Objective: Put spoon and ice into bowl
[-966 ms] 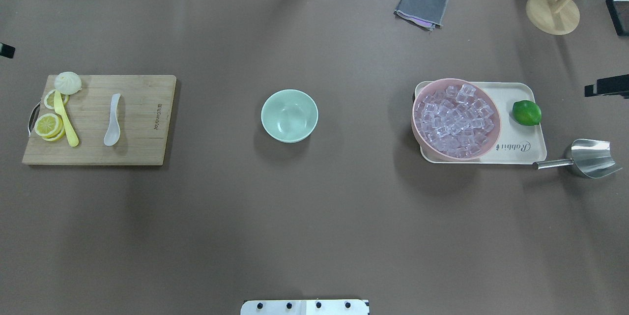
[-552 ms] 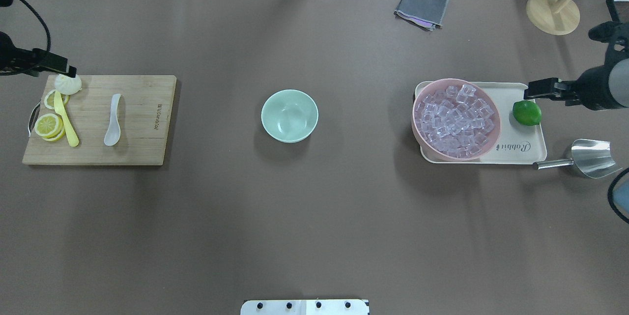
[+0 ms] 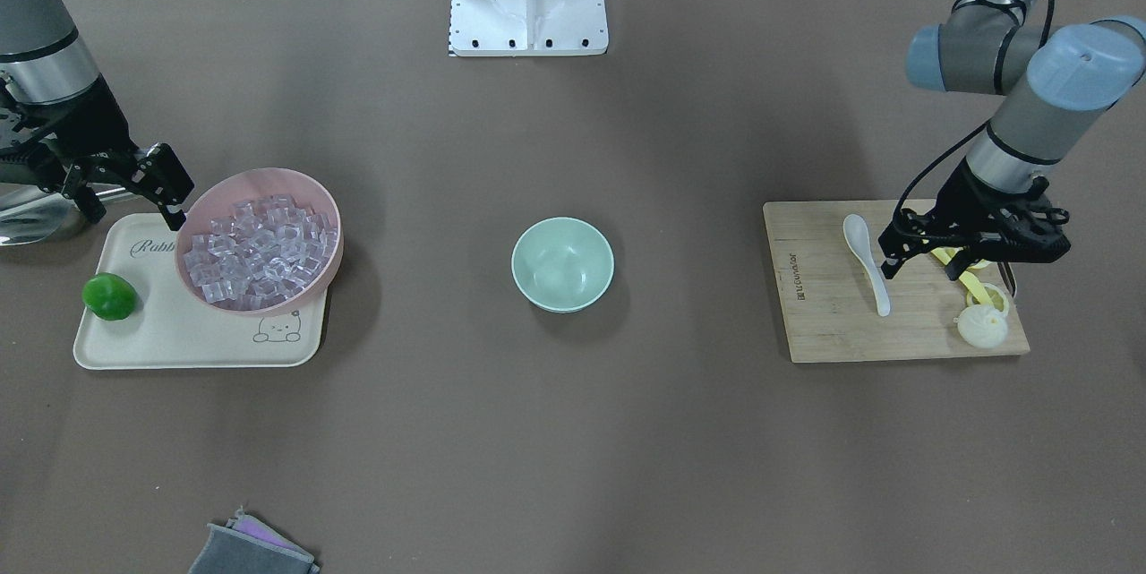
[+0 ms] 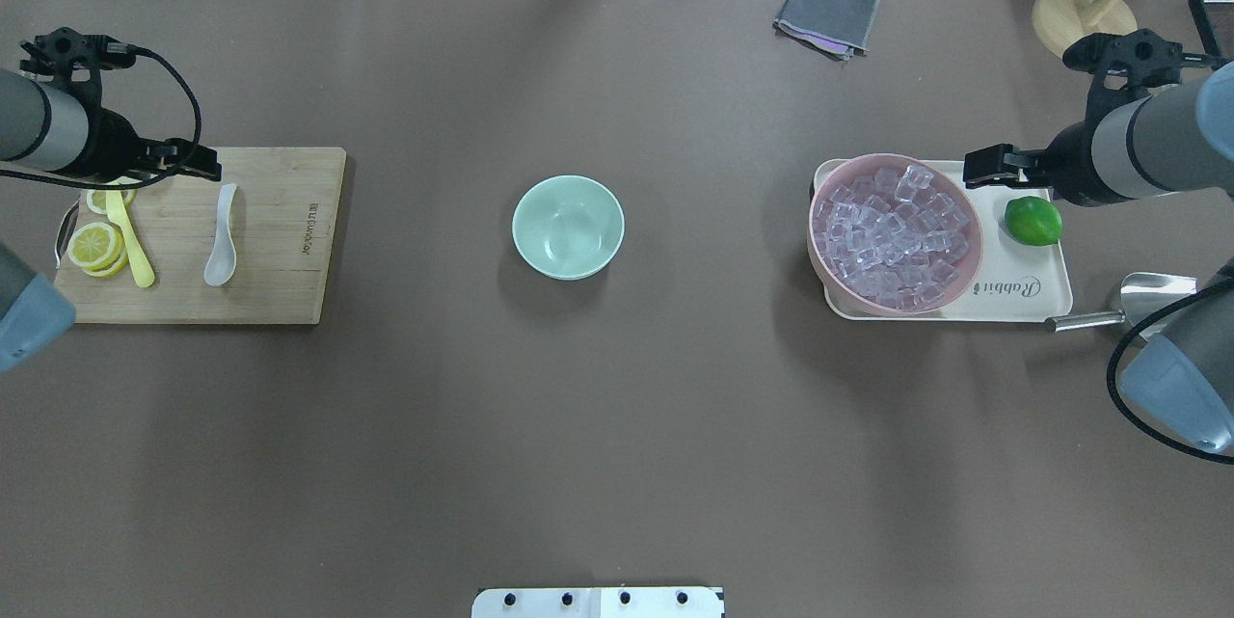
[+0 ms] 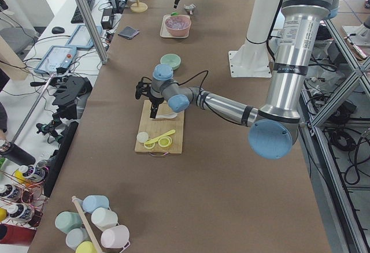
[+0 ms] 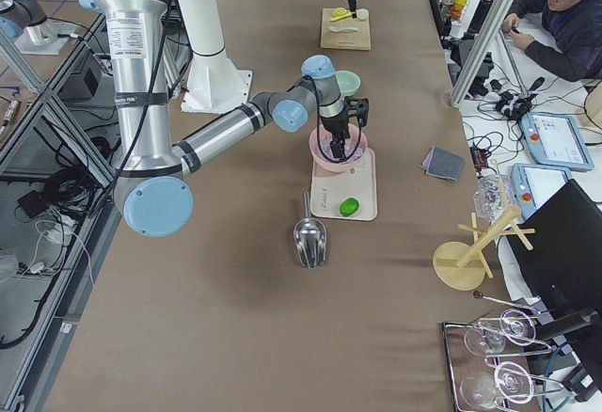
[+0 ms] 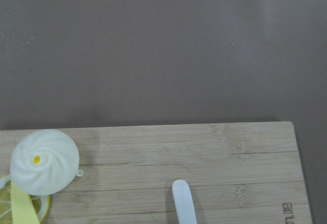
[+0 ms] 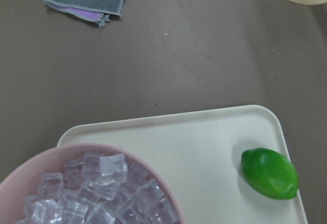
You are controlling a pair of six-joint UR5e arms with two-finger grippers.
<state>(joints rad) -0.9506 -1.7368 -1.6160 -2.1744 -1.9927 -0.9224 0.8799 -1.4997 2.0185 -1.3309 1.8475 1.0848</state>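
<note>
- Soup spoon (image 3: 867,261) on bamboo cutting board (image 3: 833,323); left gripper (image 3: 922,271) spread beside it.
- Right gripper (image 3: 132,214) spread beside pink bowl (image 3: 328,200) of ice cubes (image 3: 260,252).
- Mint-green bowl (image 3: 562,262) sits between.

Mint-green bowl (image 4: 568,227), glossy white spoon (image 4: 221,242), clear ice (image 4: 892,237), pink bowl (image 3: 260,179), green lime (image 4: 1033,221), brown table (image 4: 617,425).

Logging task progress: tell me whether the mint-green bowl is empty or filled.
Empty: the bowl shows a bare interior; the spoon lies on the cutting board, the ice in the pink bowl.
</note>
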